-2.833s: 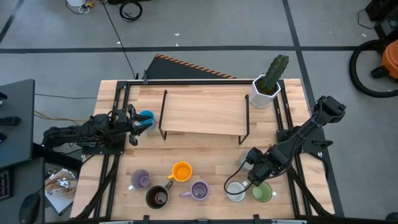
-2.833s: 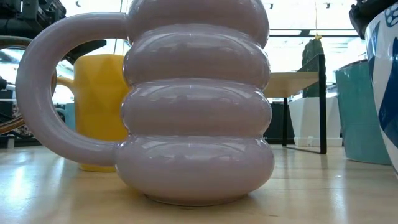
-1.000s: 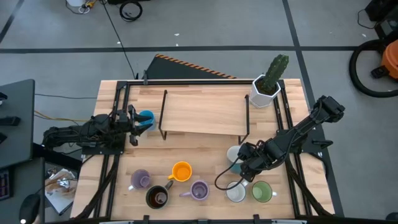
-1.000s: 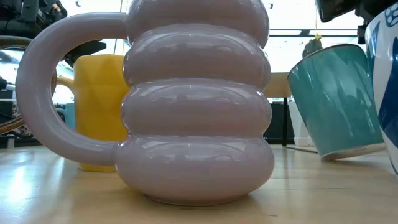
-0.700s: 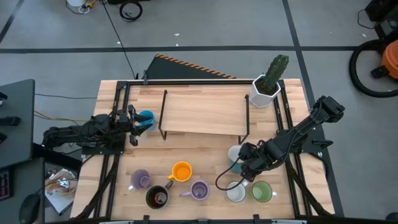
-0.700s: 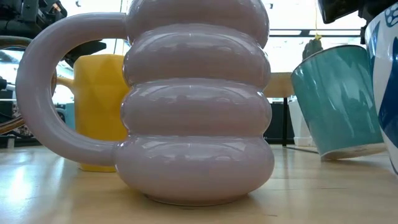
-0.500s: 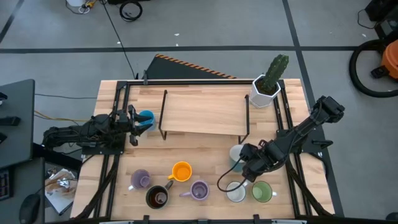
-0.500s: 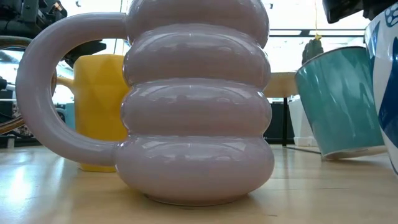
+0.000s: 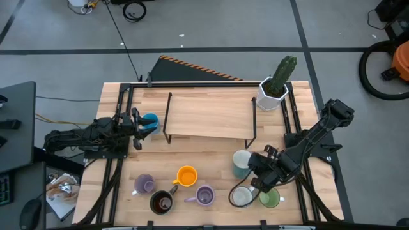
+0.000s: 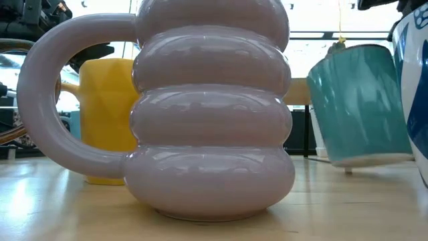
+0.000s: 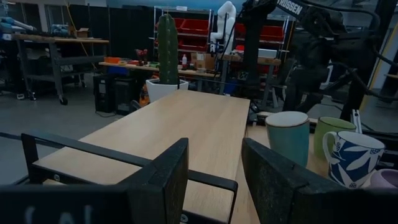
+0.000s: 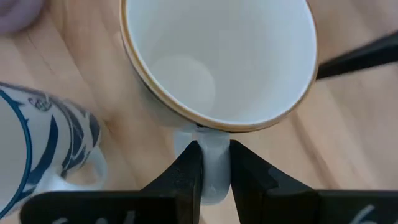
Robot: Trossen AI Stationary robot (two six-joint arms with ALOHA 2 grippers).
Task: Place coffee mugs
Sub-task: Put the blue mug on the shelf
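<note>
My right gripper (image 9: 255,165) (image 12: 214,152) is shut on a teal mug (image 9: 241,160) (image 10: 361,107) with a white inside and tan rim (image 12: 217,56). The mug is on the right side of the table, in front of the wooden rack. My left gripper (image 9: 137,123) (image 11: 214,162) is open at the table's left side, with nothing between its fingers. A blue mug (image 9: 151,121) shows just beyond it. Along the near edge stand two lavender mugs (image 9: 144,184) (image 9: 204,195), a dark brown (image 9: 161,202), an orange (image 9: 186,175), a blue-patterned white (image 9: 241,198) and a green mug (image 9: 270,197). My right gripper pinches the teal mug's handle (image 12: 214,138) between its two fingers (image 12: 186,180), one on each side. It comes from above, slanting in from the table's right. The mug is tilted with its mouth up, close over the table; whether its base touches I cannot tell.
A low wooden rack (image 9: 211,115) on black legs spans the table's middle. A white hexagonal pot with a cactus (image 9: 273,92) stands at the far right corner. The patterned mug (image 12: 43,155) is close beside the held mug. Bare wood lies between the rack and the mug row.
The teal mug was tilted a second ago and is still tilted in my right gripper's hold. My right wrist has swung a little toward the table's right, while the mug stayed at about the same spot.
</note>
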